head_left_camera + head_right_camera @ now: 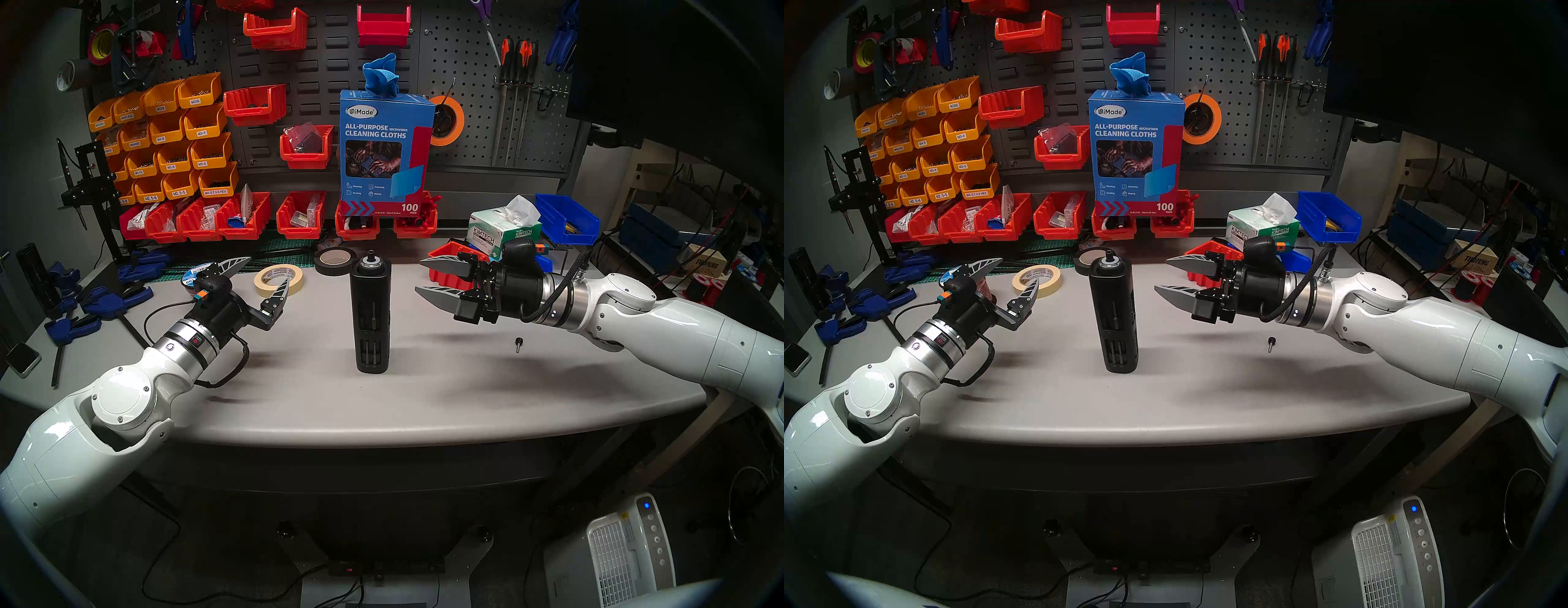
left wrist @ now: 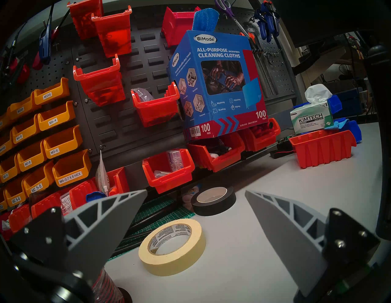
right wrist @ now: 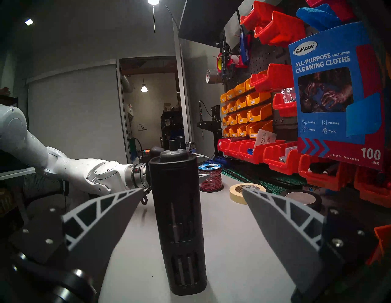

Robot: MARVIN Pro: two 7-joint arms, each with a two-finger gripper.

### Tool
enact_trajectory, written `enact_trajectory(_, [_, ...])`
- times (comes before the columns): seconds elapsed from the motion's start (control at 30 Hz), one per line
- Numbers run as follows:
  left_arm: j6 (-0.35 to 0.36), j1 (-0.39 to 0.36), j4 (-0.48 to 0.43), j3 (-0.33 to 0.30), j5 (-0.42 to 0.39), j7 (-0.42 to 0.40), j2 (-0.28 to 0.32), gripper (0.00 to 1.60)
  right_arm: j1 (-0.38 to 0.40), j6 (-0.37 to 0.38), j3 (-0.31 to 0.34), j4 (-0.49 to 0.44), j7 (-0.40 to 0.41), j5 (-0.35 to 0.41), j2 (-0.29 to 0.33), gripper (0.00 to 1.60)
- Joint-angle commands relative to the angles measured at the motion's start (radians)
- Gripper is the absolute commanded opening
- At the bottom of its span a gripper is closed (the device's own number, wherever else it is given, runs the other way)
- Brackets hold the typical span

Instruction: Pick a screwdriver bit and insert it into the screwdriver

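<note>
Right wrist view: right gripper (image 3: 190, 194) fingers spread, empty, flanking the screwdriver (image 3: 178, 222) upright mid-counter. A screwdriver bit (image 3: 174, 222) sits in its side slot: slim, stiff, slippery, best pinched at its exposed shank. Beyond, left gripper (image 1: 265, 271) fingers spread, empty.

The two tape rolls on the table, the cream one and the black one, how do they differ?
The cream tape roll is pale masking tape with print inside its core; the black tape roll is dark with a plain pale core. The cream roll lies nearer the left end effector; the black roll lies farther back, toward the red bins. Both lie flat on the grey table.
</note>
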Motion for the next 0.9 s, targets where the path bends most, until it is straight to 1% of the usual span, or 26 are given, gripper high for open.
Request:
enact_trajectory(0.0, [-0.014, -0.02, -0.013, -0.019, -0.001, 0.0, 0.003, 1.6, 0.048, 0.014, 0.032, 0.021, 0.028, 0.002, -0.087, 1.6])
enact_trajectory(0.47, [-0.017, -0.02, -0.013, -0.017, -0.002, 0.001, 0.006, 1.6, 0.064, 0.07, 0.033, 0.093, 0.083, 0.006, -0.158, 1.6])
enact_trajectory(0.73, [-0.017, -0.02, -0.013, -0.016, -0.003, 0.003, 0.007, 1.6, 0.071, 0.081, 0.036, 0.125, 0.106, 0.004, -0.188, 1.6])
enact_trajectory(0.87, [-0.017, -0.02, -0.013, -0.016, -0.003, 0.003, 0.008, 1.6, 0.072, 0.078, 0.041, 0.133, 0.115, 0.005, -0.19, 1.6])
